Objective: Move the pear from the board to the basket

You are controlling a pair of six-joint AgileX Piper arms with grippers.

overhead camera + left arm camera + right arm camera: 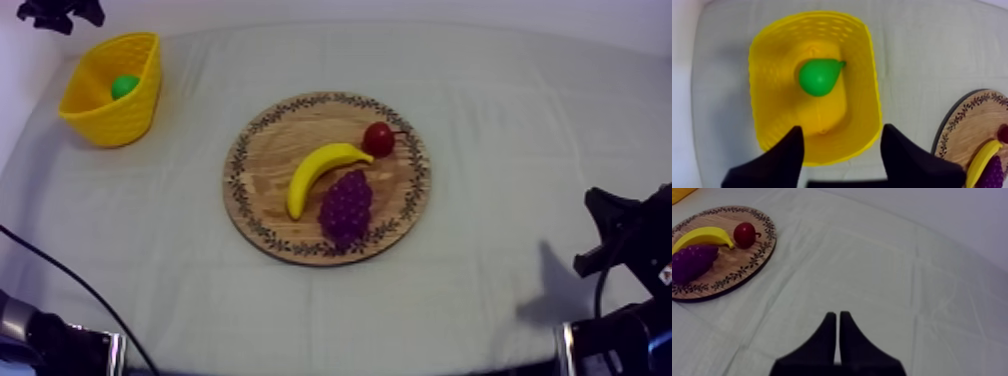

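The pear lies in the yellow basket under my left gripper, jaws wide, so I'd lift straight up, clear of the rim; my right gripper sits closed, empty.

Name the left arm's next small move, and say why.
Probably lift the left gripper clear of the basket: the pear already lies inside it, and the gripper is open with nothing between its fingers. The board holds just banana, grapes and small red fruit.

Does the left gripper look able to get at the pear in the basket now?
Probably yes: the left gripper hangs open above the yellow basket, and the pear lies uncovered on its floor, nothing between them.
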